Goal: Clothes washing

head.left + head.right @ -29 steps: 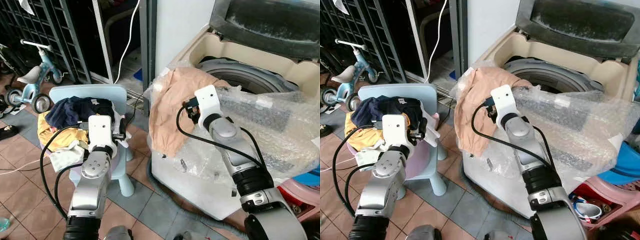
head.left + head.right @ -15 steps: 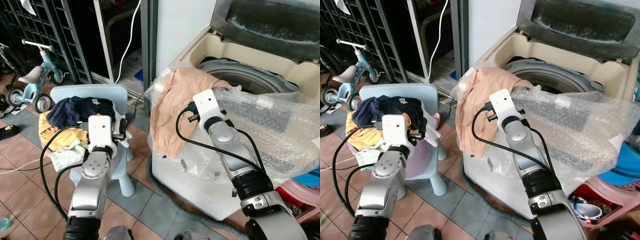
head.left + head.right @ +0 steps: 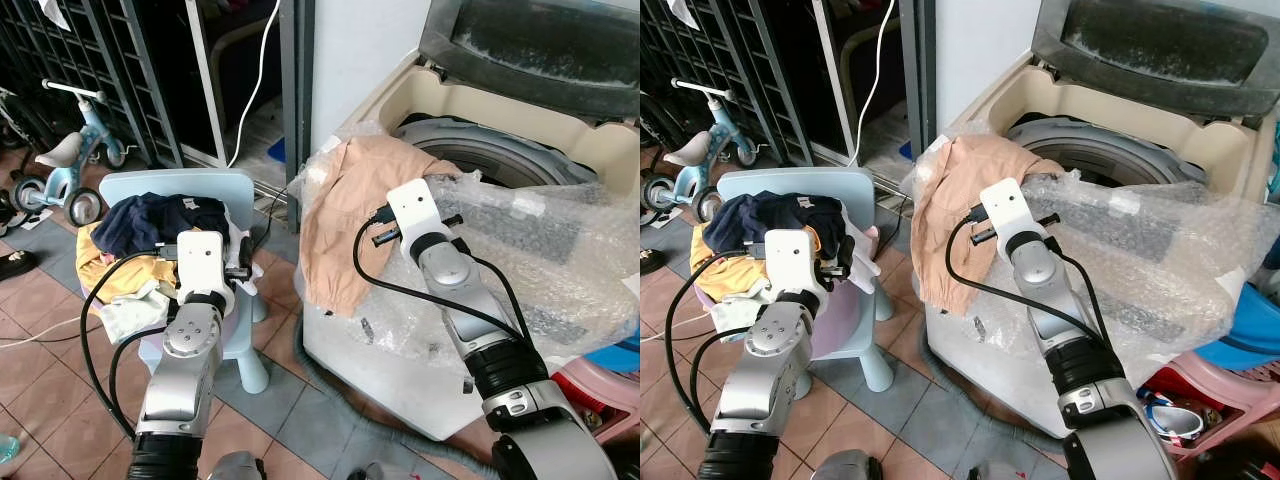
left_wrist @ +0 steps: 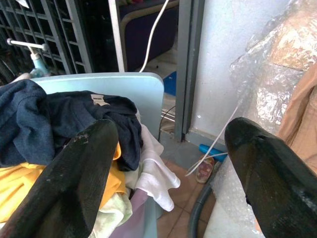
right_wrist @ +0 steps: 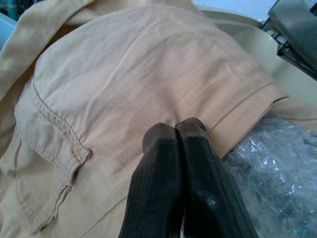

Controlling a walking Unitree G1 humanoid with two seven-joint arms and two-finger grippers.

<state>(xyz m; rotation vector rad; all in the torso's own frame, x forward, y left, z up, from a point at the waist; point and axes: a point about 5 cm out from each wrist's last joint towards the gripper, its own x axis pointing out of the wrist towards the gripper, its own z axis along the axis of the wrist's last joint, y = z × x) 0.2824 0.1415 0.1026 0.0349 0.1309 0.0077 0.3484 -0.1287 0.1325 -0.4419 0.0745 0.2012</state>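
A tan garment (image 3: 345, 215) hangs over the front left corner of the open top-load washing machine (image 3: 470, 100), partly draped down its side. My right gripper (image 5: 174, 131) is shut, its fingertips pressed against the tan cloth near a seam; no fold shows between them. To the left, a pile of clothes (image 3: 150, 225) in dark blue, yellow and white lies on a light blue child's chair (image 3: 215, 185). My left gripper (image 4: 171, 144) hovers open just beside that pile, holding nothing.
Bubble wrap (image 3: 540, 250) covers the washer's front and top edge. A blue tricycle (image 3: 70, 170) and a dark metal grille stand at the far left. A white cable (image 3: 255, 90) hangs by the door frame. A pink basin (image 3: 600, 385) sits at lower right on the tiled floor.
My right arm has shifted a little toward the washer's front, staying against the tan garment. The left arm and the pile have not moved.
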